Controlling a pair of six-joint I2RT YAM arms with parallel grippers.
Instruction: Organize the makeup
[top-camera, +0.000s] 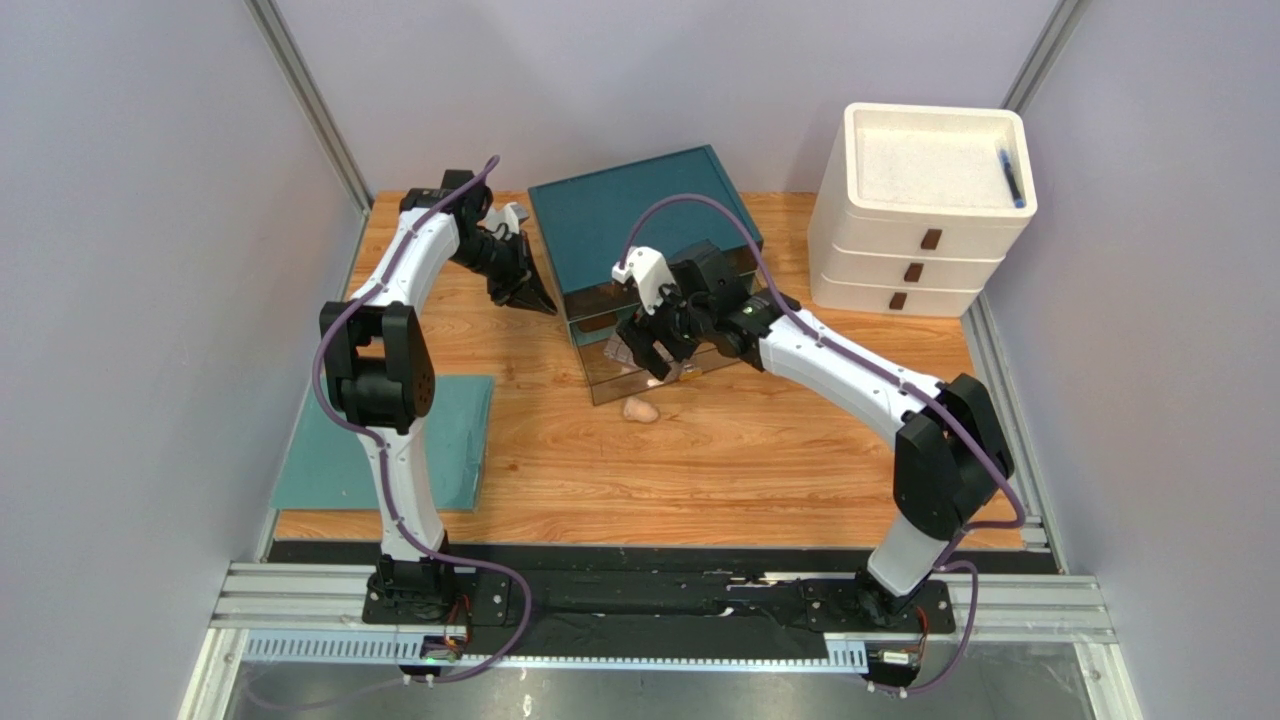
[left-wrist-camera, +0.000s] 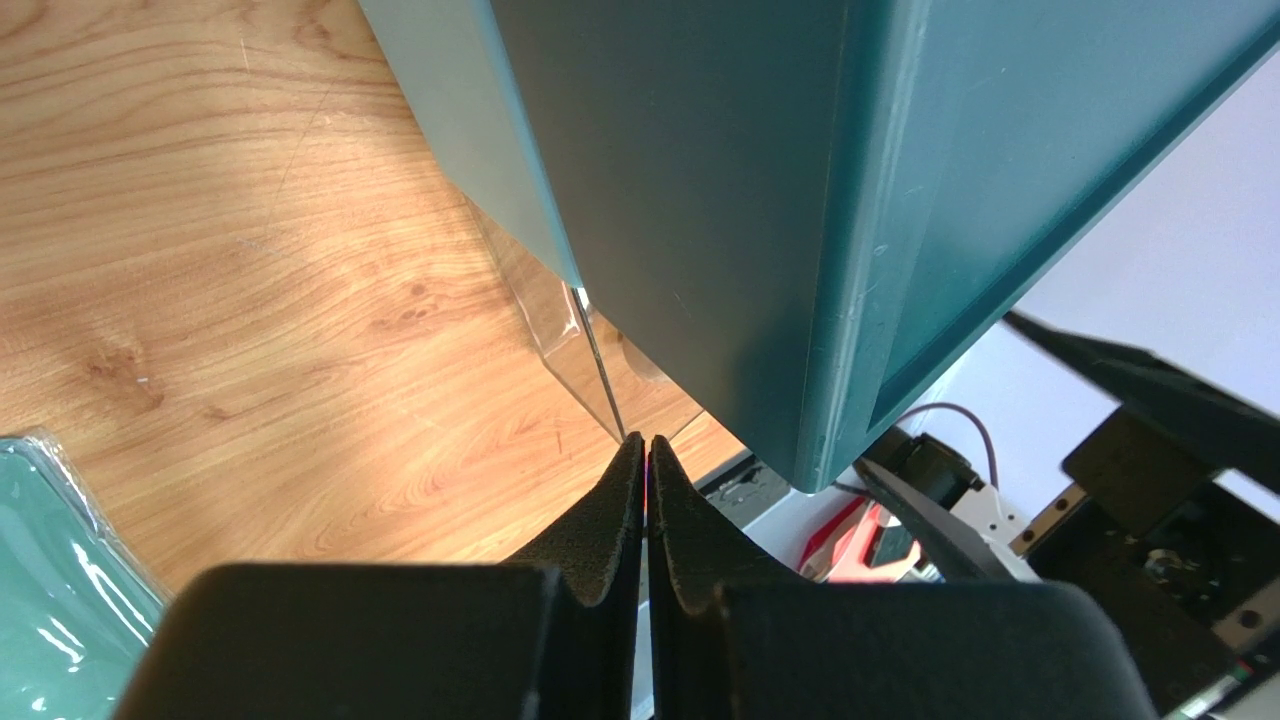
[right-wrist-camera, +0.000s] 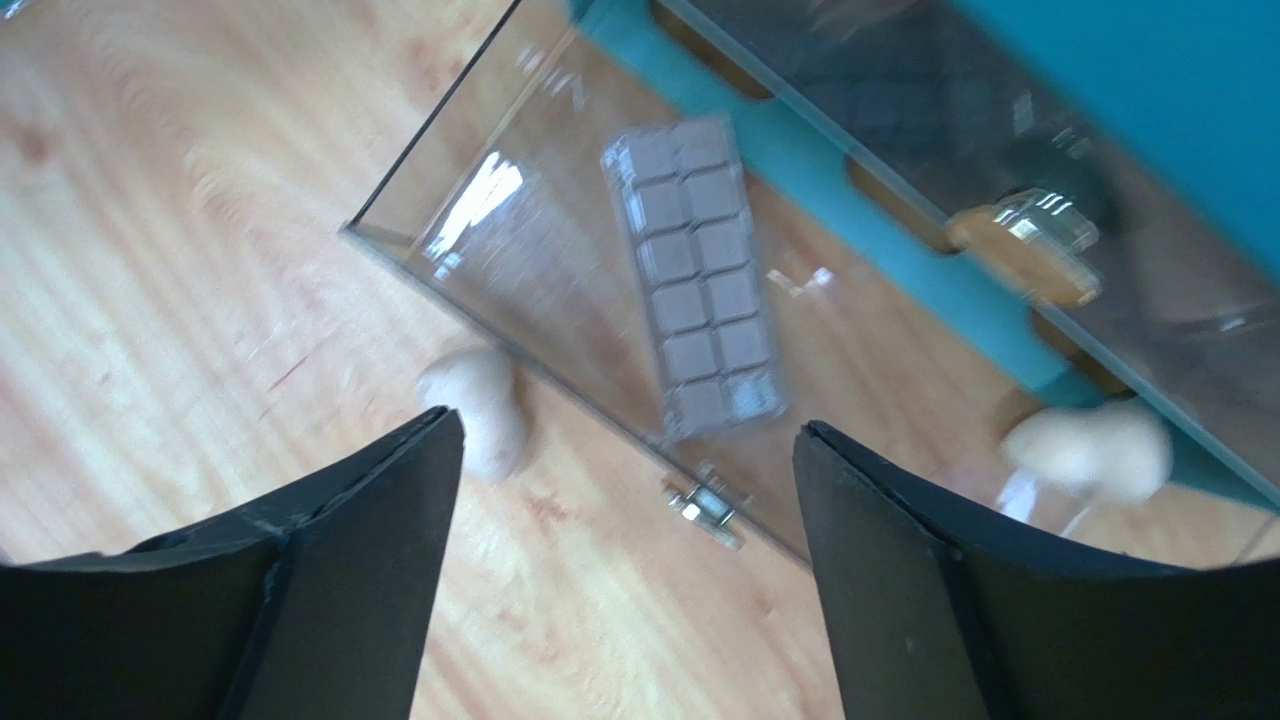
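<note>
Below the wide-open right tool (right-wrist-camera: 627, 429), palette (right-wrist-camera: 694, 278) in clear drawer (right-wrist-camera: 496, 225), 1 sponge (right-wrist-camera: 478, 408) outside, left tool (left-wrist-camera: 646, 447) closed

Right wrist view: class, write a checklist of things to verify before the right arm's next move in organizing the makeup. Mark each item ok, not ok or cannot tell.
1. Right fingers open and empty: ok.
2. Palette lying flat inside the clear compartment: ok.
3. Loose sponge put away: not ok; it lies on the table, just outside the compartment's front edge.
4. Second sponge inside the compartment: cannot tell.
5. Left fingers out of the way: ok; they are shut beside the teal organiser, apart from the loose sponge.
</note>
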